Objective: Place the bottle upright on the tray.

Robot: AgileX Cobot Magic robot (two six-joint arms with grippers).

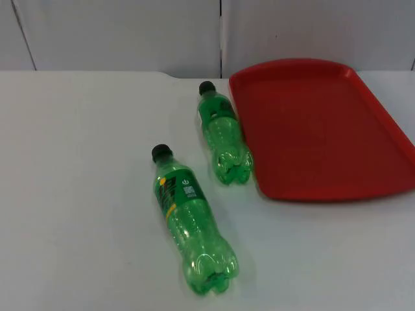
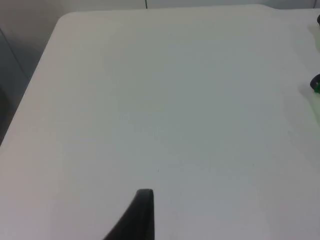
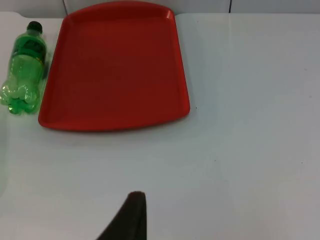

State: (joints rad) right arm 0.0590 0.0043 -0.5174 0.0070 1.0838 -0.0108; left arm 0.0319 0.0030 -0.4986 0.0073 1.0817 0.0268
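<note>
Two green plastic bottles with black caps lie on their sides on the white table. The nearer bottle [image 1: 188, 217] lies in the middle front, cap pointing to the back. The farther bottle [image 1: 224, 133] [image 3: 24, 70] lies right against the left rim of the red tray [image 1: 324, 129] [image 3: 115, 65]. Nothing stands on the tray. My left gripper [image 2: 145, 200] hovers over bare table to the left of the bottles, where a black cap [image 2: 316, 82] peeks in. My right gripper [image 3: 135, 202] hangs over the table in front of the tray.
The grey partition wall [image 1: 130, 32] closes off the table at the back. The table's left edge [image 2: 30, 85] runs beside my left gripper. Open white table surface lies left of the bottles and in front of the tray.
</note>
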